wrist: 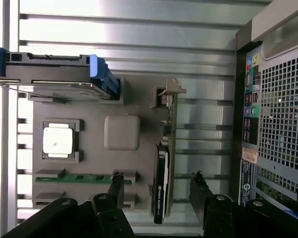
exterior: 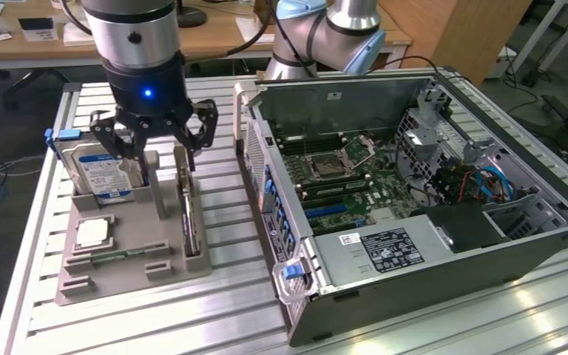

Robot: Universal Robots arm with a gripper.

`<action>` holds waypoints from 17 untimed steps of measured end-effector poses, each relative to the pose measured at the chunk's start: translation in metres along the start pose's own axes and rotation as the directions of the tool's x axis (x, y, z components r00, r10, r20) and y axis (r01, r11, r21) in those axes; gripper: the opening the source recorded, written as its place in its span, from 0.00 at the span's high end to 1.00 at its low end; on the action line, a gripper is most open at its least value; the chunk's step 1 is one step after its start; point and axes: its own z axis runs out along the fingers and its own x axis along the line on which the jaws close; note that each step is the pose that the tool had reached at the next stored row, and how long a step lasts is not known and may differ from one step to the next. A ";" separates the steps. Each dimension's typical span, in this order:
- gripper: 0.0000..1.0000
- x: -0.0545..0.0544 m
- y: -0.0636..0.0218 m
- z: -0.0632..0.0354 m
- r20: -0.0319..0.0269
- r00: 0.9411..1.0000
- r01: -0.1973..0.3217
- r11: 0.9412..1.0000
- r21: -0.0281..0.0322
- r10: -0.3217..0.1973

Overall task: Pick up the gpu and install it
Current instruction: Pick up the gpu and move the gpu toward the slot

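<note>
Tool [exterior: 163,168] hangs low over the grey parts tray [exterior: 136,275] on the slatted surface [exterior: 215,314], jaws spread wide, nothing between them. In the wrist view the two black fingertips [wrist: 116,184] stand either side of the gpu [wrist: 161,168], apart from it on both faces. The gpu [exterior: 190,214] stands on edge in a slot of the tray, silvery bracket [wrist: 172,94] at the far end, just beside the open computer case [exterior: 413,185]. Hard drive [exterior: 106,174] stands upright in the next slot of the tray; processor [wrist: 57,140] lies flat in its pocket and memory stick [wrist: 74,177] stands on its long edge. Judgement: the card looks light and stiff but thin, with fragile parts on its faces and a delicate contact edge down in the slot. Best hold is across the two flat faces, near mid-length on the upper edge, square to the card so it lifts straight out without twisting. The smooth faces may slip under a light pinch.
</note>
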 end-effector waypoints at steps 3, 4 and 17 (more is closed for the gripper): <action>0.35 0.000 -0.0005 0.0055 0.000 1.000 0.000 1.000 0.000 0.000; 0.35 0.000 -0.0010 0.0073 0.000 1.000 0.001 1.000 0.000 -0.001; 0.35 -0.006 -0.0083 0.0308 0.000 1.000 -0.004 1.000 0.000 0.004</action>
